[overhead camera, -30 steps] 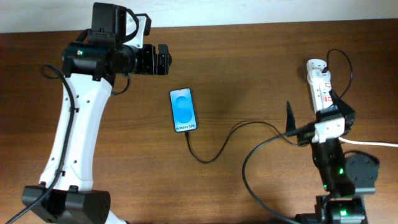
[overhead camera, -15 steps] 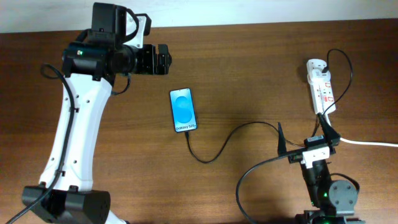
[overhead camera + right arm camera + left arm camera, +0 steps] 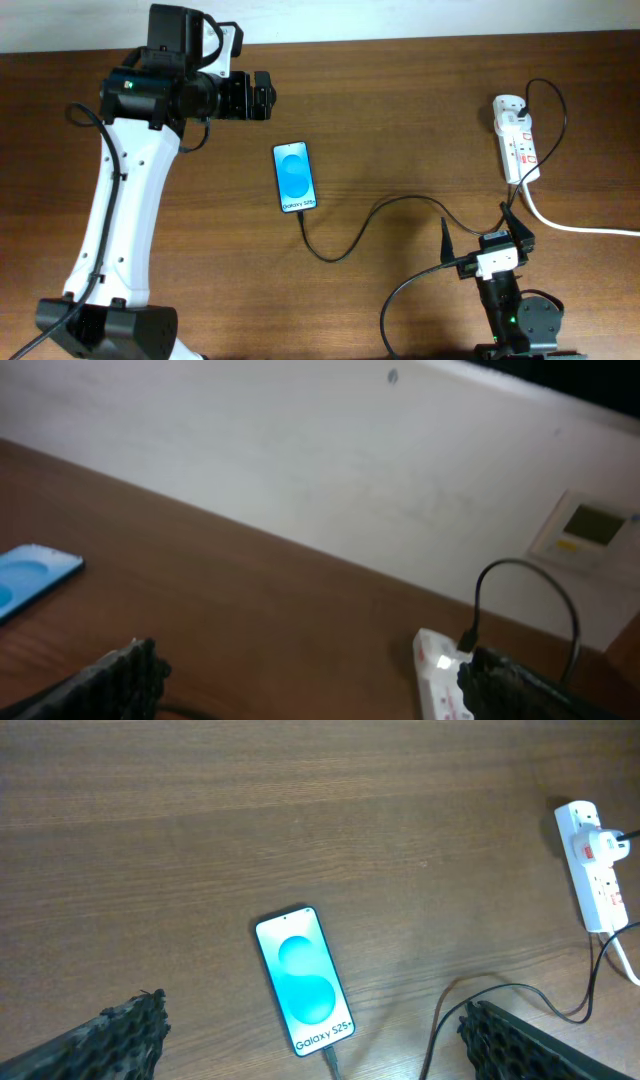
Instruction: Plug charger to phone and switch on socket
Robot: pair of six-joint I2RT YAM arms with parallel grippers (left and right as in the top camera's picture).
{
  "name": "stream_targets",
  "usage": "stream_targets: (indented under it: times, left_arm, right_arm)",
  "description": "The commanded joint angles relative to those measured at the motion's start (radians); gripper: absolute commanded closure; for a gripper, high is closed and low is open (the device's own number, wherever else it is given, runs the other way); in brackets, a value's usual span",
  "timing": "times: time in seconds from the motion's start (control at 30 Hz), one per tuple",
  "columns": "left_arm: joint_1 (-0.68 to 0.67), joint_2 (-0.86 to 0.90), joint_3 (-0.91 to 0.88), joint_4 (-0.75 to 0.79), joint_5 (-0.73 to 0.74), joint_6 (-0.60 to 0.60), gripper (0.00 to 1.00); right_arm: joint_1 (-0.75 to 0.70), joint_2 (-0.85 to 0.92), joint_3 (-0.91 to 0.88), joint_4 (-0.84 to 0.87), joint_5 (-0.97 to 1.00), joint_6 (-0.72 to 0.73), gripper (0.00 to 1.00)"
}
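My left gripper (image 3: 264, 95) hangs above the table (image 3: 400, 110), up and left of the phone (image 3: 294, 177), well apart from it. Its fingers (image 3: 125, 1032) are spread wide with nothing between them. The phone lies flat, blue screen up and lit. The charger (image 3: 350, 236) meets the phone's bottom edge, its tip seemingly seated there. From there it dips, curls right across the table and loops up to the adapter (image 3: 507, 104) at the socket's far end. The socket (image 3: 519, 147) lies along the right edge, and a white cord (image 3: 580, 228) leaves its near end. My right gripper (image 3: 480, 238) sits near that near end, not touching it, fingers (image 3: 125, 675) wide apart and empty. My right wrist camera shows a bright spot on the socket
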Motion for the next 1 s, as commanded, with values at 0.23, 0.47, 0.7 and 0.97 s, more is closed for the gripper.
stream_targets:
  times: [0.23, 0.47, 0.7, 0.97]
  left_arm:
    - [0.003, -0.015, 0.011, 0.001, -0.003, 0.005, 0.01]
    - [0.003, -0.015, 0.011, 0.001, -0.003, 0.005, 0.01]
    - [0.003, -0.015, 0.011, 0.002, -0.003, 0.005, 0.01]
    - [0.003, -0.015, 0.011, 0.001, -0.003, 0.005, 0.01]
  right_arm:
    - [-0.004, -0.011, -0.009, -0.092, -0.003, 0.016, 0.02]
    - [-0.004, -0.010, -0.009, -0.092, -0.004, 0.016, 0.02]
    - [-0.004, -0.010, -0.009, -0.092, -0.004, 0.015, 0.02]
    - [-0.004, -0.010, -0.009, -0.092, -0.004, 0.015, 0.02]
